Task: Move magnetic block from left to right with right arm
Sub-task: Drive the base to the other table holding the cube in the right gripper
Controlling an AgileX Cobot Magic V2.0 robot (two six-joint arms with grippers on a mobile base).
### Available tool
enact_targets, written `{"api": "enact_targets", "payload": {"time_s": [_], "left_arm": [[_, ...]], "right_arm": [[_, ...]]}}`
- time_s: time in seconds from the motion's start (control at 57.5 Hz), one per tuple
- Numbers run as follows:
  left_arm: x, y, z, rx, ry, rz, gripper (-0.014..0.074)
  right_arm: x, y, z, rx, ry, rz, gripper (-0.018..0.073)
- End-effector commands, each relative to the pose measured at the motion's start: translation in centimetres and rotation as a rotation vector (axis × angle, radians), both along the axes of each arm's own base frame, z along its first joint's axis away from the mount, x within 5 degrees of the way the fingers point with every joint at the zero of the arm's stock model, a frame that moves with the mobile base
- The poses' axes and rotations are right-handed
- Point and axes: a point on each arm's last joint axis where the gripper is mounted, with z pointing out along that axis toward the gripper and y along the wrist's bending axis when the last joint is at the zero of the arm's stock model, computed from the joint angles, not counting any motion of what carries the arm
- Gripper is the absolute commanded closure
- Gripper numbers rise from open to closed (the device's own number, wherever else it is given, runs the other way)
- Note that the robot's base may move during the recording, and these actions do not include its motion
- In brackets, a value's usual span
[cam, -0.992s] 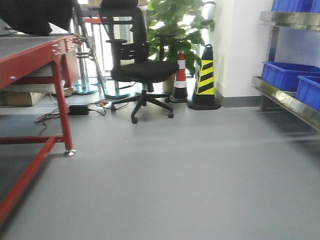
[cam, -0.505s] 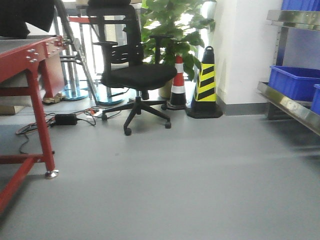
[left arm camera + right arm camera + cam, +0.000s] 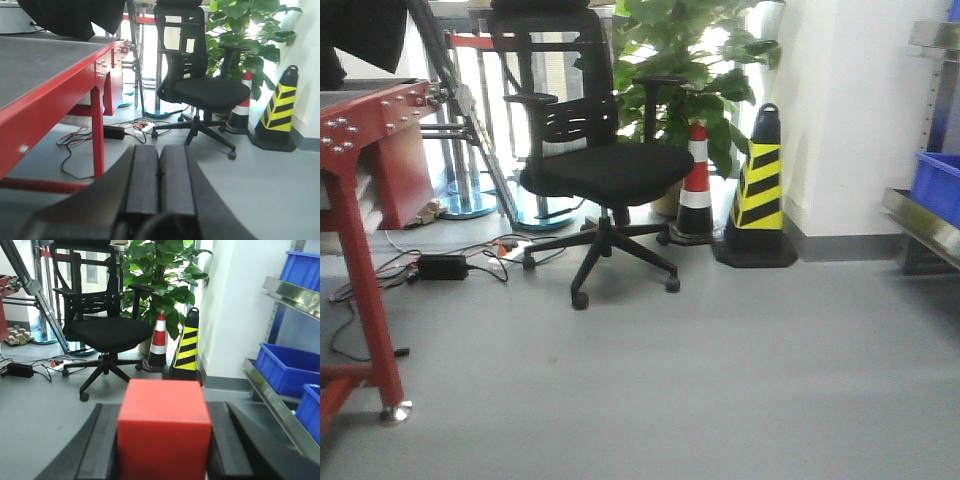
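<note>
- Grey floor (image 3: 720, 380) fills most of the front view. No arms or tools show in that cam.
- Red-framed counter (image 3: 60, 97) w/ dark grey top is on the left. One leg w/ a metal foot stands on the floor in the front view, and dark fabric hangs over the far end.
- Metal shelf (image 3: 285, 290) runs along the right wall and carries blue bins (image 3: 285, 367).
- Black office chair (image 3: 605, 170) sits mid-room, behind the counter leg and left of the cones.
- Leafy green plant (image 3: 680, 60) is behind the chair, next to the white wall.
- Yellow/black cone (image 3: 758, 190) stands by the wall corner. Smaller red/white cone (image 3: 696, 185) is just left of it, nearly touching.
- Black power brick (image 3: 442, 266) and loose cables lie on the floor between the counter and the chair.
- Left tool (image 3: 159, 175): the two flat pads are pressed together w/ only a seam between them and nothing held. It points at the chair, beside the counter edge.
- Right tool (image 3: 162, 460): clamped on the magnetic block (image 3: 162, 425). Dark fingers (image 3: 97, 450) flank it on both sides.
- The block is a plain red cube, sitting centred between the fingers w/ its top face above them. It's up off the floor and fills the lower middle of the right wrist view.
</note>
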Motion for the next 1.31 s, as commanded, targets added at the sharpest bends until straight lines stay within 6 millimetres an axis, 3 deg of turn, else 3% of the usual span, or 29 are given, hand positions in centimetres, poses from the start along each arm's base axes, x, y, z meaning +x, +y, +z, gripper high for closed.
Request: {"api": "enact_targets", "payload": {"time_s": [0.0,1.288], "left_arm": [[-0.10,0.00,0.51,-0.009,-0.082,-0.004,0.0722],[-0.10,0.00,0.51,-0.009,-0.082,-0.004,0.0722]], "right_arm": [[-0.12,0.01,1.81,-0.017,-0.114,0.000,0.0263],[-0.12,0.01,1.80,-0.017,-0.114,0.000,0.0263]]}}
